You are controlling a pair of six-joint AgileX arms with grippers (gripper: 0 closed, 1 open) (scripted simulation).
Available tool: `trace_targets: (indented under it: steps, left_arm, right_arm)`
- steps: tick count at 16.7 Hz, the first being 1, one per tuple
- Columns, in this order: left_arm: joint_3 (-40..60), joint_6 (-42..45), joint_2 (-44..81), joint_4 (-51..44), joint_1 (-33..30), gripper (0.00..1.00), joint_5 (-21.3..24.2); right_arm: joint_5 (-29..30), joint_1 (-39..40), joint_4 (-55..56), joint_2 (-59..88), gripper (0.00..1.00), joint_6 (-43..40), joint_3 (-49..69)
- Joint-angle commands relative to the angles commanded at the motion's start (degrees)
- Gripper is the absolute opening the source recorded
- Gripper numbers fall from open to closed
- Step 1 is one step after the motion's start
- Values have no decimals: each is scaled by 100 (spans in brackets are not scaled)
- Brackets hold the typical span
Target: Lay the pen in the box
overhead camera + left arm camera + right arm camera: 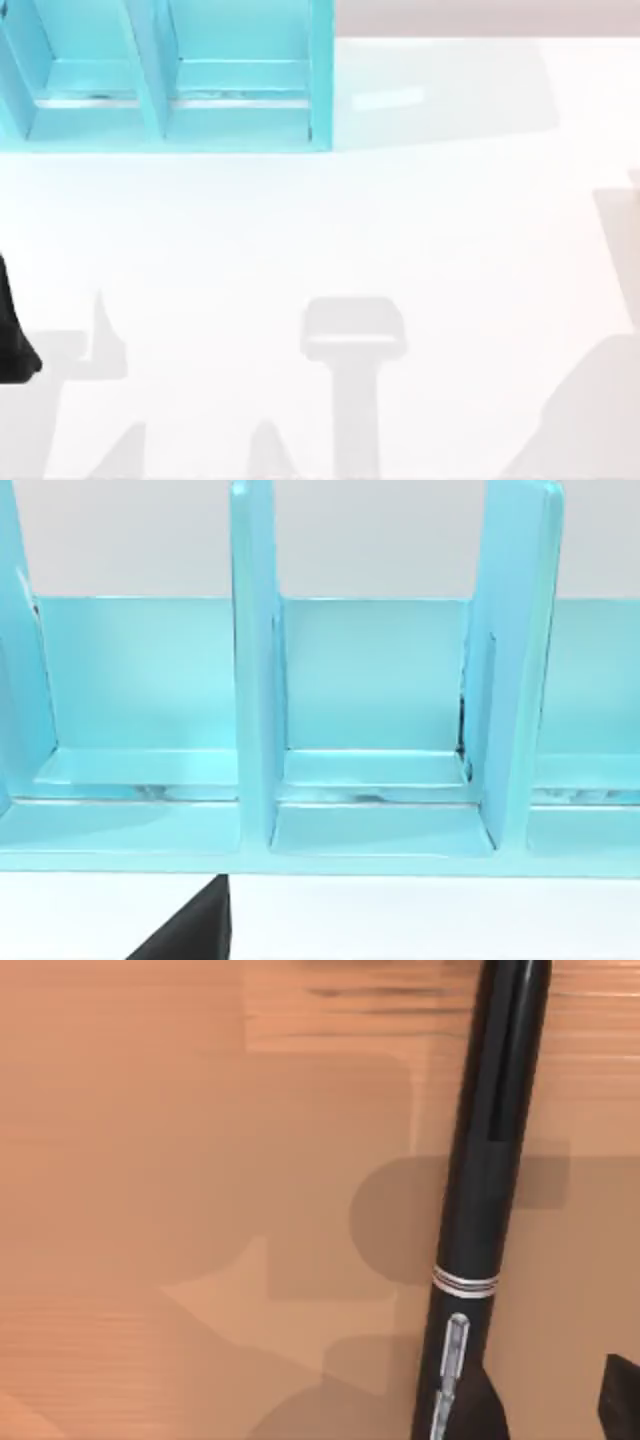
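The pen [480, 1190] is slim and black with a silver band and a clip. It lies flat on the surface right under my right wrist camera. My right gripper [555, 1400] hangs close above it, open, with one black fingertip [485, 1405] beside the pen's clip end and the other [622, 1392] off to the side. The pen is not between them. The box [165, 110] is a light blue rack with upright dividers at the table's far left, and its compartments [375, 770] face the left wrist camera. My left arm [15, 345] sits at the left edge.
The white table [350, 220] stretches open between the box and the near edge, crossed by grey shadows of the arms. A black part of the left arm [190, 935] juts in below the box front. A pale wall runs along the back.
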Motion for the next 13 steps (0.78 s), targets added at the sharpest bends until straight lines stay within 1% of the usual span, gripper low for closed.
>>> trace_targets:
  steps: [7, 8, 13]
  left_arm:
    - [0, 0, 0, 0, 0, 100, 0]
    - [0, 0, 0, 0, 0, 100, 0]
    - [0, 0, 0, 0, 0, 100, 0]
  right_arm:
    - [0, 0, 0, 0, 98, 0, 0]
    - [0, 0, 0, 0, 100, 0, 0]
    - [0, 0, 0, 0, 100, 0, 0]
